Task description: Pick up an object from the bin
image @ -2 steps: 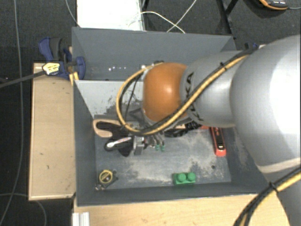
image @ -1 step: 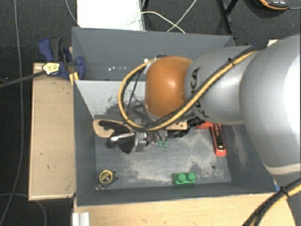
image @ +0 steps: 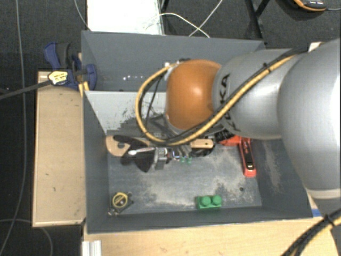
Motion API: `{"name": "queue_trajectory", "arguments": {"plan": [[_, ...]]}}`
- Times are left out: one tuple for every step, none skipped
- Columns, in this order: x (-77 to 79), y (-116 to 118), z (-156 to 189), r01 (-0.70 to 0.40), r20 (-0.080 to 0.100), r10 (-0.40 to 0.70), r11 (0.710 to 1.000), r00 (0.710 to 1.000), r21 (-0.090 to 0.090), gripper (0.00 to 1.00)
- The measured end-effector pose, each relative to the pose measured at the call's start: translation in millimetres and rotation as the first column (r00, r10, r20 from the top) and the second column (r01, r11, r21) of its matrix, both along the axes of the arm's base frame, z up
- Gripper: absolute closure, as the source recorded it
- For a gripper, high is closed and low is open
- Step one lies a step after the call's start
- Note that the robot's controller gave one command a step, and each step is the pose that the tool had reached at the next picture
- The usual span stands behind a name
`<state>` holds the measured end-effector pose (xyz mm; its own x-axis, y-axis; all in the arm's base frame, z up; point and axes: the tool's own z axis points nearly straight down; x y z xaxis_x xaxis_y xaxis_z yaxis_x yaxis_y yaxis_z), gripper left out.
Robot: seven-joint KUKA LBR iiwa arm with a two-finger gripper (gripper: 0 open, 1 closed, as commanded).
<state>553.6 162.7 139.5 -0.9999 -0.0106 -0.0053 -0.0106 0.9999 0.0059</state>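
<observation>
Over on the left half of the bin (image: 133,57), toward the far wall, is where it's all happening. The gripper (image: 160,154) sits low, pretty much at floor level by the look of it, in among a little cluster. A tan wooden-looking piece (image: 113,144) with a rounded end pokes out to its left, and a black thing (image: 137,161) lies just beside that on the near side. Honestly I can't tell whether the gripper is open or closed, or whether it's got anything. The wrist blocks most of it and the bits underneath are hard to separate from the clutter.

Progress-wise, I'd call this the grab stage at best. Nothing looks lifted and everything I can make out seems to be lying on the bin floor. So the actual pick and the lift out are both left to do, as far as I can judge.

Pose: the arm (image: 266,100) comes in from the right, big silver links across that side of the bin. The orange cover (image: 193,94) on the wrist points down, with a yellow cable (image: 141,105) looped around it.

Other stuff well clear of it: a green toy brick (image: 209,201) by the near wall, a red tool (image: 248,158) on the right partly under the arm, and a small yellow-and-black round thing (image: 120,200) in the near-left corner.
</observation>
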Motion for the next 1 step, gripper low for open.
{"name": "queue_trajectory", "arguments": {"plan": [[0.2,-0.1,15.4,0.001,0.0,-0.001,1.0,1.0,0.0,1.0]]}}
